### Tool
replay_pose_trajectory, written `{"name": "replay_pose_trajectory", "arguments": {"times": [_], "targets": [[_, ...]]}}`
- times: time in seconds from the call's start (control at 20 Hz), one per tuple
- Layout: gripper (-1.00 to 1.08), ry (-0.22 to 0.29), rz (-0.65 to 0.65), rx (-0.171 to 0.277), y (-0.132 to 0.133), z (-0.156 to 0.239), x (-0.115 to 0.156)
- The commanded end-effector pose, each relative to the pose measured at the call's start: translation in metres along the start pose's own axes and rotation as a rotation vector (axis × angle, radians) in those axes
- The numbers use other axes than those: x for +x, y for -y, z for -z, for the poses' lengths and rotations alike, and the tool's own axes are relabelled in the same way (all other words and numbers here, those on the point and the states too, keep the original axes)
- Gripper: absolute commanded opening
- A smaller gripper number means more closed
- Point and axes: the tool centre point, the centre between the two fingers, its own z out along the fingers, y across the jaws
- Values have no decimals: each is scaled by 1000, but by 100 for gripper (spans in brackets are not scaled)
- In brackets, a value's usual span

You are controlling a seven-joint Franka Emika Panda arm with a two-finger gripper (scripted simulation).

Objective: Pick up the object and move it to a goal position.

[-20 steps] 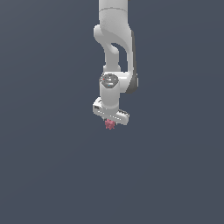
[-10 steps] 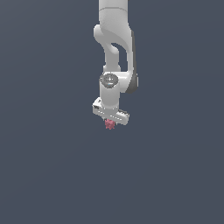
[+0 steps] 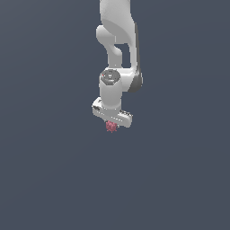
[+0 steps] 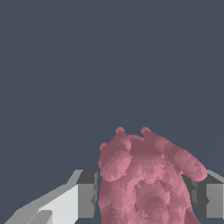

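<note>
In the exterior view, the white Panda arm [image 3: 117,49] comes down from the top edge of the picture, just right of the middle, against a plain dark blue-grey ground. Its wrist joint, with a round grey cap, sits above a broad white hand piece that lies tilted, its end toward the exterior view's left higher than the end toward the right. The gripper [image 3: 112,126] points downward. Directly under the hand piece, touching its underside, sits the object [image 3: 111,126], a tiny pinkish-red lump with small knobs, far smaller than the gripper. The fingers themselves are too small and too hidden here to make out singly. No surface edge or shadow shows beneath, so whether the lump is raised off anything cannot be told from this view.

In the wrist view, the pinkish-red berry-like lump [image 4: 146,183] fills the lower middle of the picture, its bumps and faceted knobs plain to see, with two small nubs on its far side and one longer lobe reaching out to one side. A light grey finger with a darker pad [image 4: 85,194] stands against one flank of the lump, and a second grey finger [image 4: 209,197] stands against the other flank. The jaws are wide apart, closed on the lump, which sits between the two pads. Behind it lies only the same flat dark blue-grey ground.
</note>
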Motion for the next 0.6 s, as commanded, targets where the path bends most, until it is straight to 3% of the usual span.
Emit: {"name": "replay_pose_trajectory", "arguments": {"times": [0.0, 0.55], "targets": [[-100, -1, 0, 0, 0, 16, 8], [-100, -1, -1, -1, 1, 109, 57]]}}
